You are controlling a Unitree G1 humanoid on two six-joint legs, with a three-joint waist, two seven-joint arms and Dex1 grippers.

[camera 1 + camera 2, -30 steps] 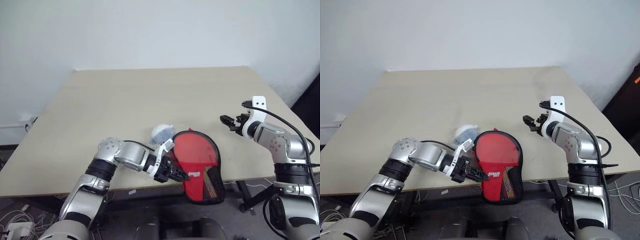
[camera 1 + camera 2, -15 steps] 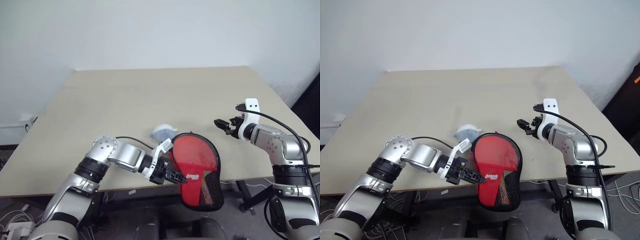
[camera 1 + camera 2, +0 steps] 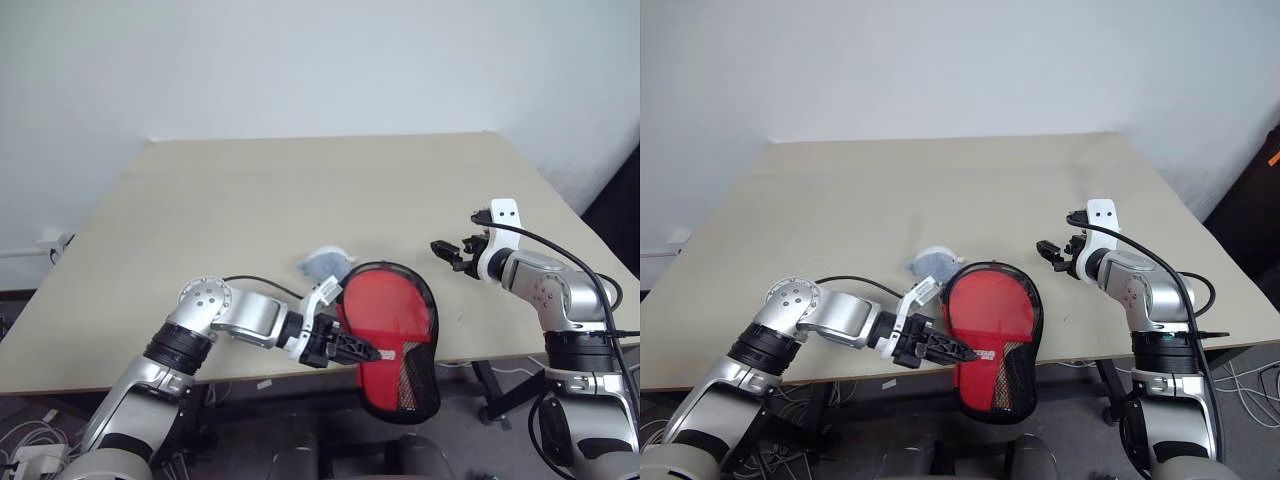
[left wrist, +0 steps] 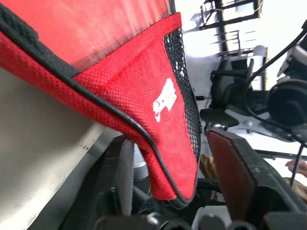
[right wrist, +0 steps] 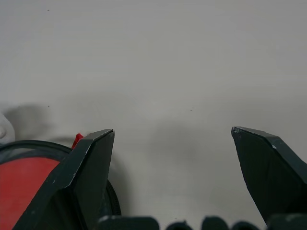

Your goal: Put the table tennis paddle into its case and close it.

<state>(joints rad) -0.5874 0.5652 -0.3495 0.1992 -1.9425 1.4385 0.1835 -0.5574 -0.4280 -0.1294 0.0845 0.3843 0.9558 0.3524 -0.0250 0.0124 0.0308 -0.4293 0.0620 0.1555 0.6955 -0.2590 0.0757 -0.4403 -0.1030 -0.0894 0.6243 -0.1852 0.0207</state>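
1. Pale wall behind; beige table (image 3: 300, 200) with a bare top, cables on the floor past its left edge.
2. Case (image 3: 392, 335) lies at the near edge, right of centre, narrow end overhanging. Red face of the table tennis paddle (image 3: 385, 310) shows through the see-through side, so the paddle looks stowed.
3. Blue-grey and white object (image 3: 322, 262) sits at the case's back-left.
4. Left gripper (image 3: 360, 352) at the case's near-left rim; wrist view shows the jaws parted either side of the piping, not clamped.
5. Right gripper (image 3: 447, 250) hovers over the table, right of the case and apart from it, jaws spread wide, nothing between them.
6. Judgement: closing step in hand. Next move calls for steadying the case and finding the zip pull, which I cannot make out.
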